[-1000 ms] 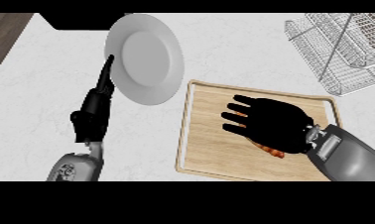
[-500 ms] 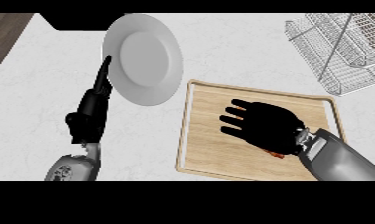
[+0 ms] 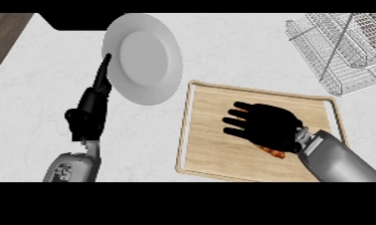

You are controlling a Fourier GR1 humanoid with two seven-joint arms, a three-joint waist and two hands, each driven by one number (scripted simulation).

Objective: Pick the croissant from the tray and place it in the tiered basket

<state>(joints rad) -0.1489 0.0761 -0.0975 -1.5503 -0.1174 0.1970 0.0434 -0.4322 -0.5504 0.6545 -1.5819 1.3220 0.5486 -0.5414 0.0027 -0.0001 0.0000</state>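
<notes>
A wooden tray (image 3: 213, 119) lies on the counter right of centre. My right hand (image 3: 268, 127) hovers low over its middle, palm down and fingers spread toward the left. It hides most of the croissant (image 3: 274, 154); only an orange-brown sliver peeks out under the heel of the palm. No finger visibly curls round the croissant. The wire tiered basket (image 3: 337, 52) stands at the back right, apart from the tray. My left hand (image 3: 92, 109) rests at the left, fingers pointing up beside a white plate.
The white plate (image 3: 143, 57) sits left of the tray, its right edge close to the tray's back left corner. A dark strip (image 3: 73, 20) runs along the counter's back left. Bare white counter lies between the tray and the basket.
My right hand has slid a little to the left and toward the front over the tray, with the forearm following. The left hand and the plate have shifted slightly to the left.
</notes>
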